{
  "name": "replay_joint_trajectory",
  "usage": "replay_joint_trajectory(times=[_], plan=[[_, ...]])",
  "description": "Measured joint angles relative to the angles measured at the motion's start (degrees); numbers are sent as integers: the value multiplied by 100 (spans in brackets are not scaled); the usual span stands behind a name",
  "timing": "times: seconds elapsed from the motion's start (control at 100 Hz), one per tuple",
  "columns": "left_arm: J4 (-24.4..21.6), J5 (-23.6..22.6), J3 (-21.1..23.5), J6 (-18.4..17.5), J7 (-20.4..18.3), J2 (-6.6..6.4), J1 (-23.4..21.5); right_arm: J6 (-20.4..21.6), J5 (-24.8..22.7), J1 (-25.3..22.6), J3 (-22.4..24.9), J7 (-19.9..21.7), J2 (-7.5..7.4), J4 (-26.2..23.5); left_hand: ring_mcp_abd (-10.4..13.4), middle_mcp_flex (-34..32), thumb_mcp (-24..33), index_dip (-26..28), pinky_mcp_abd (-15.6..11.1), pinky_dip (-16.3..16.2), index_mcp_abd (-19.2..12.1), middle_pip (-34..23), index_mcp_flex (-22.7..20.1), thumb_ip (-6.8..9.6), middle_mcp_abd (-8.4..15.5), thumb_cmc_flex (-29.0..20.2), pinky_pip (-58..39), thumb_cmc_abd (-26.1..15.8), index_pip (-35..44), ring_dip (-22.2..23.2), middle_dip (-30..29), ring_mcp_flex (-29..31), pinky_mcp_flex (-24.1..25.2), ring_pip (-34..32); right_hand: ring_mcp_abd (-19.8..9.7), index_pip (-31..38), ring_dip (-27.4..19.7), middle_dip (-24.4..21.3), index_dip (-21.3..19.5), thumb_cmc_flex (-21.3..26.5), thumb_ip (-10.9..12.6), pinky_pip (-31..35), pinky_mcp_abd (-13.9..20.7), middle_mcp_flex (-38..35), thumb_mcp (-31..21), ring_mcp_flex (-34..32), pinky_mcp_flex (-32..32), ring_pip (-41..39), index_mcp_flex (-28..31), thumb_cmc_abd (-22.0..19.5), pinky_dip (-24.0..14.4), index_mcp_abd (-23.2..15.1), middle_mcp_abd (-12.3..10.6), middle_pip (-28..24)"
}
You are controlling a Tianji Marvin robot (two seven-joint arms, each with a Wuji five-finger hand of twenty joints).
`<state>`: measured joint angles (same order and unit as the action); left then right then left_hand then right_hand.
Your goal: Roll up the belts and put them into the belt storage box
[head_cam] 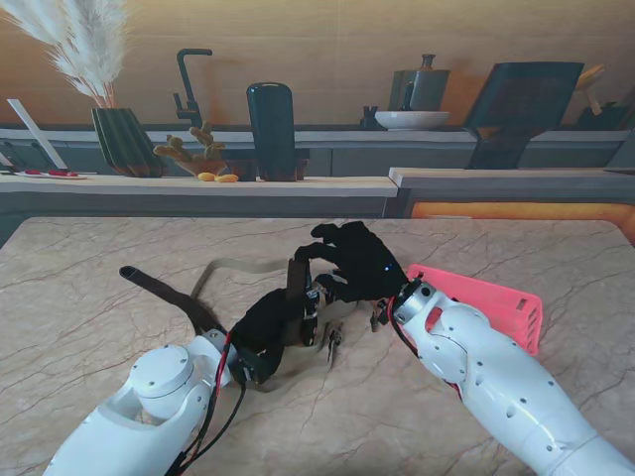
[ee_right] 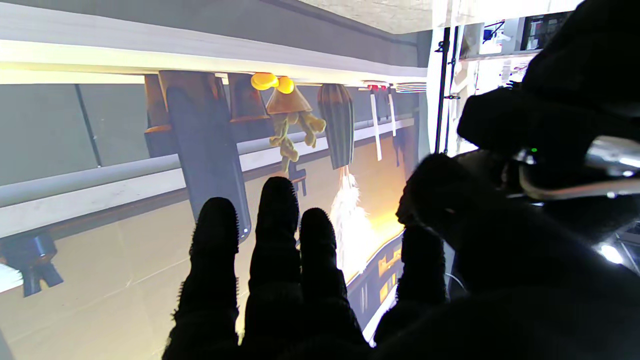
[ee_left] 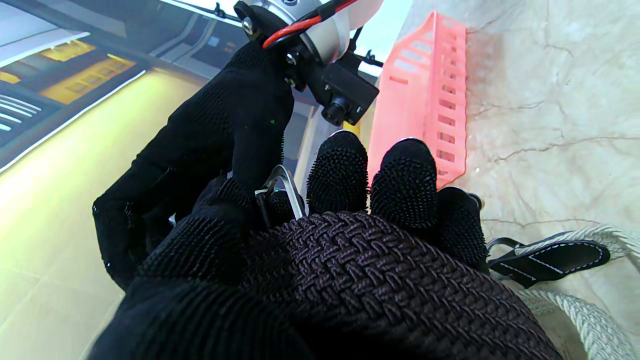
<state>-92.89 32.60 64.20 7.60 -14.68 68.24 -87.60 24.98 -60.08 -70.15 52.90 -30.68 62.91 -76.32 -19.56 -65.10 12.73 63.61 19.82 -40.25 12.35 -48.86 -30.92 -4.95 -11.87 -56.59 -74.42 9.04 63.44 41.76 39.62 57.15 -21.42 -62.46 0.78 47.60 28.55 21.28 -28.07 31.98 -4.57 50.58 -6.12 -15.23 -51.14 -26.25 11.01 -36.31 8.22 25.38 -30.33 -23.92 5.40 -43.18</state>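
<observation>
Left fingers [ee_left: 340,175]: curled round the dark braided belt [ee_left: 380,270], which fills the lower centre of the left wrist view; a metal buckle [ee_left: 280,187] shows between thumb and fingers.
Left hand [head_cam: 270,322]: lower centre of the stand view, holding that belt in what looks like a partly wound bundle.
Right fingers [ee_right: 280,235]: spread and fairly straight in the right wrist view, nothing seen between them.
Right hand [head_cam: 352,260]: centre of the stand view, just past the left hand, thumb side close to the buckle; whether it pinches the belt, I cannot tell.
Belt tail [head_cam: 164,289]: dark strap trailing toward centre left of the stand view, flat on the table [head_cam: 99,347].
Second belt [ee_left: 580,310]: pale woven, lower right of the left wrist view; in the stand view it lies just behind the hands.
Belt storage box [head_cam: 496,302]: pink, right of centre, beside the right wrist; no belt visible in it.
Progress: early, I judge; first roll unfinished, both belts out of the box.
</observation>
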Motion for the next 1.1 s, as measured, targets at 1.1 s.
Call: replay_joint_trajectory(times=[1.1], plan=[[-27, -1178, -68, -823, 670, -8, -79, -152, -288, 107, -174, -544, 59, 18, -141, 2155, -668, -3064, -125, 535, -110, 2311, 680, 309, -191, 1379, 1765, 164, -3675, -333, -889, -1880, 1231, 2272, -303, 1101, 22, -145, 2042, 544, -806, 582, 14, -3953, 568, -1092, 586, -559, 2559, 460, 289, -238, -1163, 442]])
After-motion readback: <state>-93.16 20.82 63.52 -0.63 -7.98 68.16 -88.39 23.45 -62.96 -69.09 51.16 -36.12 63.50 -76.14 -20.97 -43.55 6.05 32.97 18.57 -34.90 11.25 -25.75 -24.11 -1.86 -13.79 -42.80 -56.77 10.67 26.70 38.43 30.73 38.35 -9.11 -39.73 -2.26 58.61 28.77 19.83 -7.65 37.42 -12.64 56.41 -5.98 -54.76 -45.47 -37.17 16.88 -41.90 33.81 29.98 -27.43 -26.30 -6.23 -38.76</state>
